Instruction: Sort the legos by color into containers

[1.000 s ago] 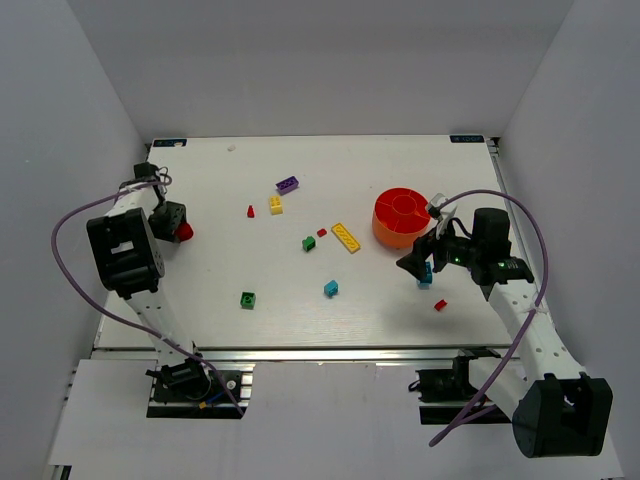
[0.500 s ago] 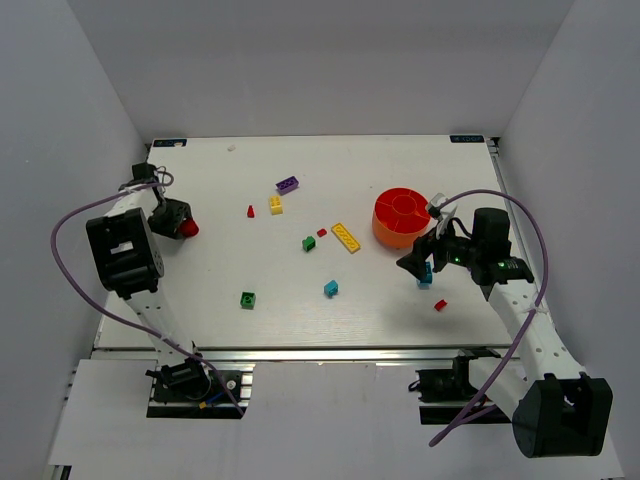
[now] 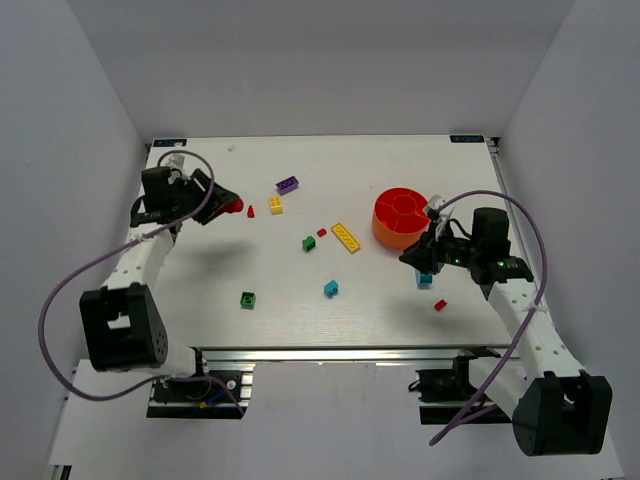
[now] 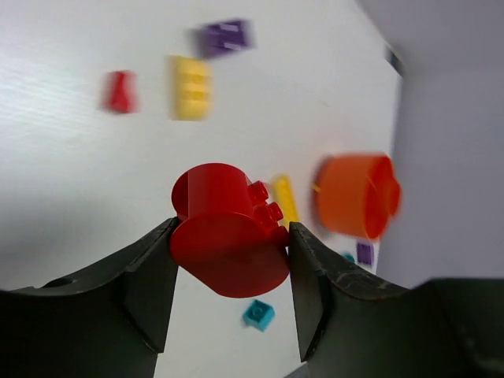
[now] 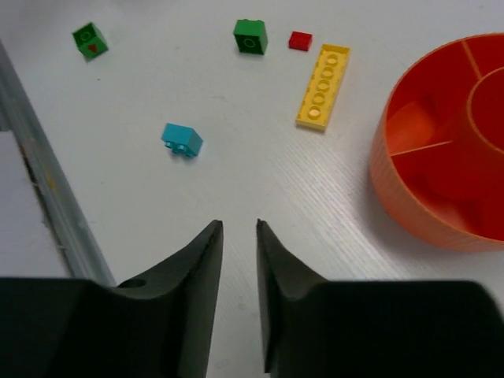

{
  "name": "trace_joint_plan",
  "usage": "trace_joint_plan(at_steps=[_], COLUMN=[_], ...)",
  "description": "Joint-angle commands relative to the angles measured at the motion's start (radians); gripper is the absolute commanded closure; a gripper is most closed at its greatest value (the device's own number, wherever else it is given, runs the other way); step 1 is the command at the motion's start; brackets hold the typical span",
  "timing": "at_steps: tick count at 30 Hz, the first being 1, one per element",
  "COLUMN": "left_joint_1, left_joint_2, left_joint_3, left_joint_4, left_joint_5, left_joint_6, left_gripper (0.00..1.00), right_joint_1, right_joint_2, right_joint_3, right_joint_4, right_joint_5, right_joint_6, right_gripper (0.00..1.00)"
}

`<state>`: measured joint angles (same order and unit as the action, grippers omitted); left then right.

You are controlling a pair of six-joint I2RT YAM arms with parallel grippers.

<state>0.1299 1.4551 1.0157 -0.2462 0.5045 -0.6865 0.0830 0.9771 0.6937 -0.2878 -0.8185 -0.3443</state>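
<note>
My left gripper (image 3: 228, 205) is shut on a round red studded piece (image 4: 228, 236), held above the table's back left, near a small red lego (image 3: 250, 211) and a yellow one (image 3: 275, 204). The orange-red bowl (image 3: 385, 232) stands at the right. My right gripper (image 5: 239, 224) hovers just in front of the bowl (image 5: 409, 205), jaws a narrow gap apart with nothing between them. A teal lego (image 3: 425, 279) lies right under it in the top view. Other legos are scattered: purple (image 3: 287, 184), green (image 3: 309, 243), long yellow (image 3: 346, 237), teal (image 3: 331, 288), green (image 3: 247, 299).
A small red lego (image 3: 440, 305) lies near the right arm, another tiny red one (image 3: 322, 232) by the long yellow brick. White walls enclose the table on three sides. An aluminium rail (image 5: 47, 181) runs along the near edge.
My left arm has swung from the table's left edge inward and toward the back with the red piece. My right gripper's jaws have narrowed from wide open; that arm has hardly moved.
</note>
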Motion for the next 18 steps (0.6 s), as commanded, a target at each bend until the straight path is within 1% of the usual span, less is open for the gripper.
trace_joint_plan(at_steps=[1, 3, 4, 5, 6, 8, 9, 10, 11, 12, 14, 16, 18], left_joint_1=[-0.082, -0.125, -0.168, -0.189, -0.212, -0.271, -0.288, -0.323, -0.338, -0.354, -0.395, -0.423, -0.460], left_joint_2=[-0.122, -0.160, -0.177, -0.211, -0.231, -0.293, -0.314, -0.337, -0.378, -0.395, -0.426, -0.456, -0.466], left_joint_3=[-0.035, -0.086, -0.106, -0.130, -0.170, -0.213, -0.250, -0.268, -0.284, -0.310, -0.328, -0.354, -0.358], left_joint_4=[0.174, 0.237, 0.280, 0.347, 0.367, 0.429, 0.444, 0.461, 0.464, 0.467, 0.469, 0.476, 0.463], left_joint_5=[0.253, 0.310, 0.389, 0.414, 0.426, 0.456, 0.456, 0.457, 0.445, 0.436, 0.424, 0.413, 0.372], left_joint_6=[0.122, 0.152, 0.162, 0.183, 0.203, 0.264, 0.293, 0.327, 0.385, 0.412, 0.482, 0.519, 0.560], left_gripper=[1.00, 1.00, 1.00, 1.00, 1.00, 1.00, 1.00, 1.00, 1.00, 1.00, 1.00, 1.00, 1.00], right_joint_1=[0.004, 0.008, 0.011, 0.012, 0.014, 0.018, 0.023, 0.030, 0.034, 0.041, 0.060, 0.099, 0.130], right_joint_2=[0.031, 0.051, 0.075, 0.090, 0.107, 0.172, 0.196, 0.239, 0.258, 0.274, 0.319, 0.346, 0.365], right_joint_3=[0.024, 0.044, 0.071, 0.090, 0.114, 0.211, 0.248, 0.316, 0.348, 0.374, 0.435, 0.461, 0.500], right_joint_4=[0.016, 0.015, 0.016, 0.013, 0.006, -0.042, -0.062, -0.076, -0.092, -0.093, -0.076, -0.056, -0.042], right_joint_5=[-0.106, -0.140, -0.183, -0.203, -0.220, -0.257, -0.267, -0.290, -0.300, -0.312, -0.326, -0.327, -0.302], right_joint_6=[-0.001, 0.028, 0.043, 0.082, 0.103, 0.146, 0.163, 0.177, 0.217, 0.238, 0.284, 0.337, 0.379], right_gripper=[0.73, 0.84, 0.82, 0.79, 0.65, 0.58, 0.50, 0.46, 0.42, 0.39, 0.35, 0.32, 0.31])
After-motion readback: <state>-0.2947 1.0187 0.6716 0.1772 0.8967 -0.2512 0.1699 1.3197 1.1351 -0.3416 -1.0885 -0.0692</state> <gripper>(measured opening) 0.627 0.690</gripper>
